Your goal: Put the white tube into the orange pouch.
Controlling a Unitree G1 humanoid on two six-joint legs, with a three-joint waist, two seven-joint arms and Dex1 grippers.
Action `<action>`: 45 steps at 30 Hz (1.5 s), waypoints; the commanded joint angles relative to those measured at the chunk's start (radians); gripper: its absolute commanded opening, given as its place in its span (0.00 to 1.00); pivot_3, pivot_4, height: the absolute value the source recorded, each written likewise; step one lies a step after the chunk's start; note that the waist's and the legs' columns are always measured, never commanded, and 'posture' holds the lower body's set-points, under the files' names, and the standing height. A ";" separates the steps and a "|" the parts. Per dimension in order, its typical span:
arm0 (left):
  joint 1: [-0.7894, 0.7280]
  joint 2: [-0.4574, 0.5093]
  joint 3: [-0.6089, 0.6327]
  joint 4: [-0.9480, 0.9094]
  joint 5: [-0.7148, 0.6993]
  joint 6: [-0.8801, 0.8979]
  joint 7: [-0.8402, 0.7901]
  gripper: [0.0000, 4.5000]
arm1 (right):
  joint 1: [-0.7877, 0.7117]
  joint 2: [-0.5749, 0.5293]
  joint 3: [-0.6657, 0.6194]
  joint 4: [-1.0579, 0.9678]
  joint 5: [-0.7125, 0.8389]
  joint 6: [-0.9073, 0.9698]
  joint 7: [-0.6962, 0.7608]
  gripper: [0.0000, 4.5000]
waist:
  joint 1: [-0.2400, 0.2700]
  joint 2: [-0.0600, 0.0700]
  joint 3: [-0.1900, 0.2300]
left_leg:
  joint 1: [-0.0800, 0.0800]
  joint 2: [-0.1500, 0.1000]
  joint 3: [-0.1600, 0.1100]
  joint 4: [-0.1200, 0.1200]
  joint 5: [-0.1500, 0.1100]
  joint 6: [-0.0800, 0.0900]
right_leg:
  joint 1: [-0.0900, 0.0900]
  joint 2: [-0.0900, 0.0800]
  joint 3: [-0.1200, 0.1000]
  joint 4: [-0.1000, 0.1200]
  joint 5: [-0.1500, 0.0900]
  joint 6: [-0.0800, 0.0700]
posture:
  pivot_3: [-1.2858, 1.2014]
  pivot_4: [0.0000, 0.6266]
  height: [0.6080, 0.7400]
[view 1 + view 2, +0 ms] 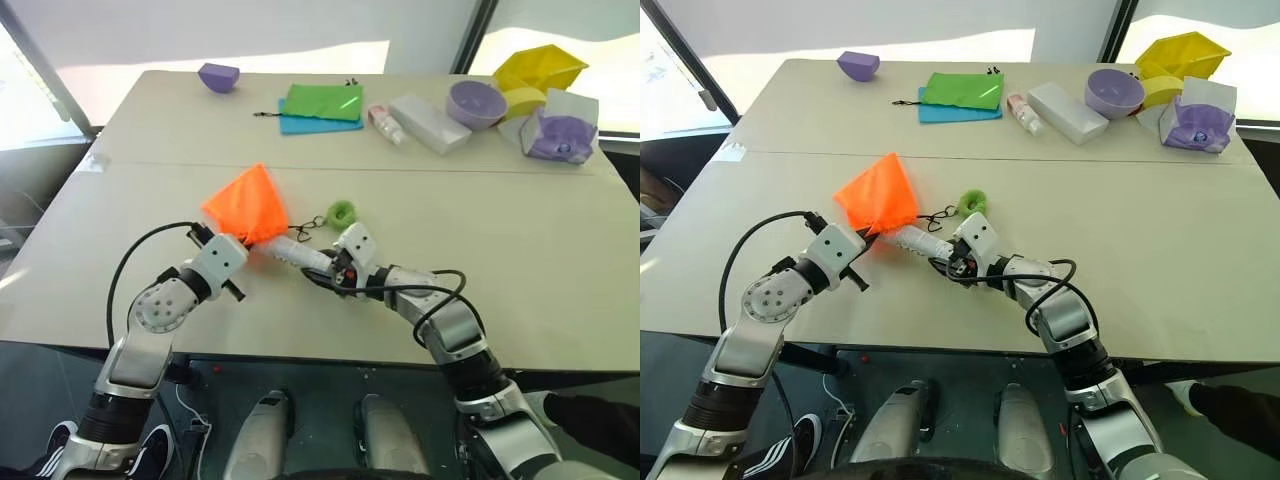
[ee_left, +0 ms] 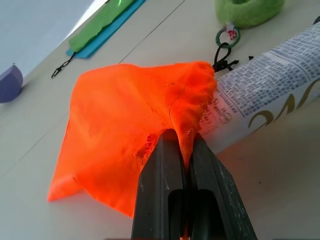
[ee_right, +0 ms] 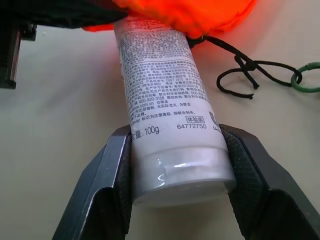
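Nearest you, the right gripper (image 3: 176, 165) is clamped across the capped end of the white tube (image 1: 297, 253), one finger on each side of the barrel. Beside it, the left gripper (image 2: 180, 150) has its fingers pressed together on a fold of fabric at the mouth of the orange pouch (image 1: 246, 205), holding that edge just off the table (image 1: 520, 250).

Note the alignment: the tube's long axis runs from the right gripper straight toward the pouch, crimped end leading. That leading end sits at the gathered mouth, and the fabric already overlaps its tip; most of the barrel is outside. Expect the next move to be a push along this axis, away from the right gripper and toward the left.

Just beyond the mouth lie the dark cord (image 3: 240, 65) and the green pom-pom (image 1: 341, 212); judge them a snag risk
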 commanded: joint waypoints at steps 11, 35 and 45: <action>0.021 0.008 0.004 -0.043 -0.016 -0.002 -0.016 0.00 | -0.080 0.094 0.016 0.056 -0.081 -0.079 -0.094 0.51 | -0.002 0.000 0.000 | 0.000 0.001 0.000 0.000 0.001 -0.001 | -0.001 0.001 0.000 0.001 0.000 -0.001 | 0.52 0.24 1.00; 0.015 0.016 0.048 -0.029 -0.044 -0.007 -0.004 0.00 | -0.046 0.053 -0.081 -0.069 0.053 -0.006 0.004 0.51 | -0.004 0.000 0.000 | 0.000 0.002 0.000 0.000 0.001 -0.002 | -0.001 0.002 0.000 0.001 0.001 -0.002 | 0.52 0.24 1.00; 0.007 -0.019 0.106 -0.035 -0.147 0.013 0.008 0.00 | -0.005 0.082 -0.124 -0.076 0.080 0.010 -0.049 0.51 | 0.002 0.000 0.000 | 0.000 0.001 0.000 0.000 0.002 -0.002 | -0.001 0.002 0.001 0.001 0.001 -0.002 | 0.52 0.24 1.00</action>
